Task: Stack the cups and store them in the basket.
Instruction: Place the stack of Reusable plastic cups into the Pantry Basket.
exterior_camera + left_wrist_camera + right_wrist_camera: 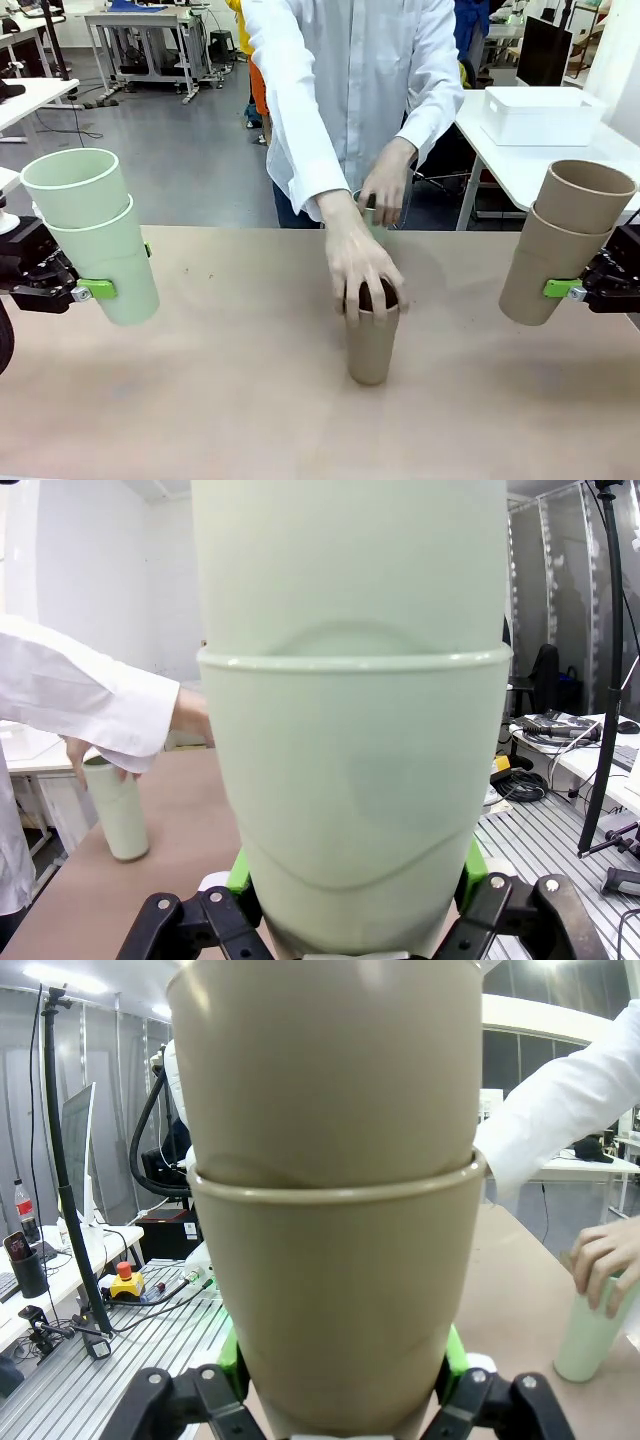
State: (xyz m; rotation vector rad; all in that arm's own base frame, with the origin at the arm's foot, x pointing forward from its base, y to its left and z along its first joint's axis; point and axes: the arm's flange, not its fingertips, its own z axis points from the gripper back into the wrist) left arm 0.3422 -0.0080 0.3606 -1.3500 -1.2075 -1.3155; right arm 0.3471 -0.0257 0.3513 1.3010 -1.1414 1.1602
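My left gripper (122, 272) is shut on a stack of two mint green cups (95, 235) held tilted above the table's left side; the same stack (350, 730) rises between its fingers (350, 925). At the right, my right gripper (548, 286) is shut on two stacked tan cups (560, 245), which the right wrist view shows close up (335, 1210) between its jaws (340, 1405). A person's hand covers the mouth of a single tan cup (371, 350) standing mid-table. Their other hand holds a mint cup (372, 218) at the far edge. The white basket (540, 115) sits on a separate table, back right.
The brown table (200, 400) has free room in front and on both sides of the middle cup. The person in a white shirt (350, 90) stands at the far edge. Cables and equipment lie on the floor beside the table (560, 780).
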